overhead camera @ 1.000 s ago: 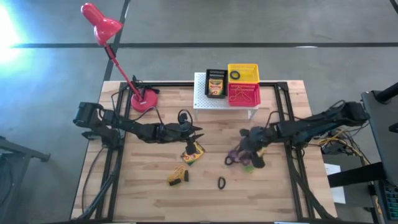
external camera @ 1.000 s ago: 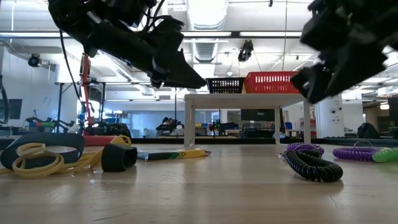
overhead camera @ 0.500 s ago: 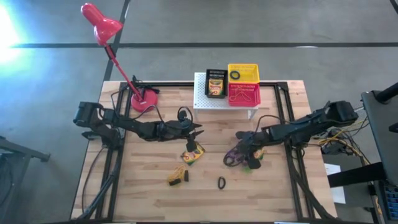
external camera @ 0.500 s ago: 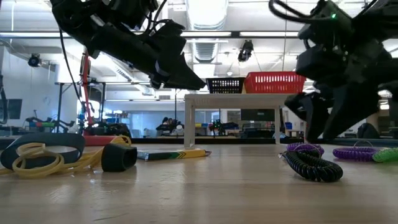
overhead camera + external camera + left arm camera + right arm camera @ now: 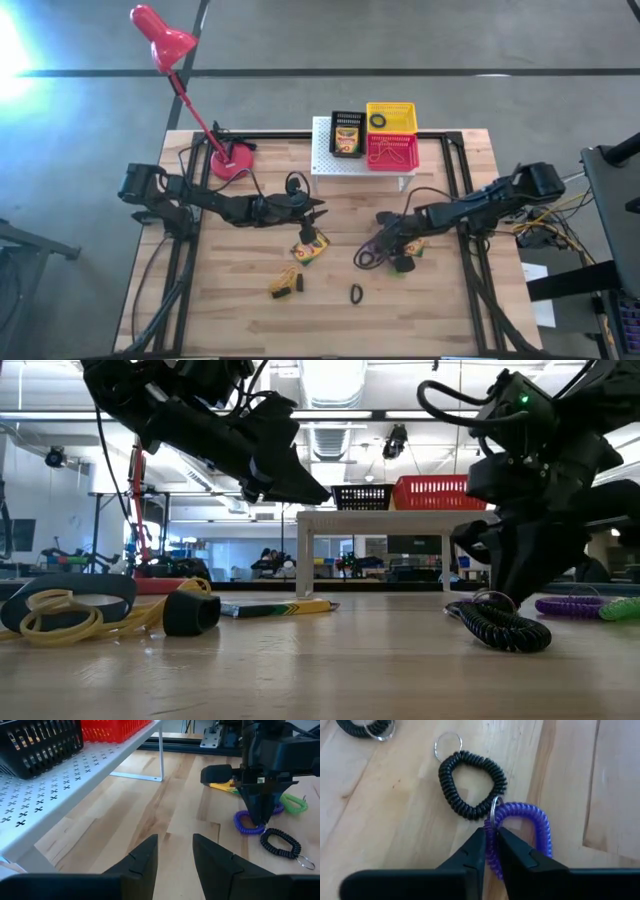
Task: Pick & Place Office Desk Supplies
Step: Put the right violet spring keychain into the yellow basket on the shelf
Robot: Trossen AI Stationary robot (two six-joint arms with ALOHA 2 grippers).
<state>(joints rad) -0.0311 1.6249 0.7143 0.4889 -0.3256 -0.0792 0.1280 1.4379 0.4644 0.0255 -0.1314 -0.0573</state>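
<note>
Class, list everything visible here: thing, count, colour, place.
Red metal desk lamp: one, red, back-left table corner.
White perforated stand: one, white, back centre.
Plastic mesh baskets: three, black, yellow, red, on stand.
Cardboard crayon boxes: three, yellow-green, one in black basket, two on table.
Rubber-band tangle: one, yellowish, table front.
Spiral coil rings: five, two purple, green, two black, on table.
Left pincer: open, raised, mid-table.
Right pincer: shut on purple ring.

Wooden table (image 5: 240,300): lamp (image 5: 232,160), white stand (image 5: 325,165), crayon box (image 5: 310,248), rubber bands (image 5: 284,283), black ring (image 5: 355,294), purple rings (image 5: 520,837), green ring (image 5: 294,803).
</note>
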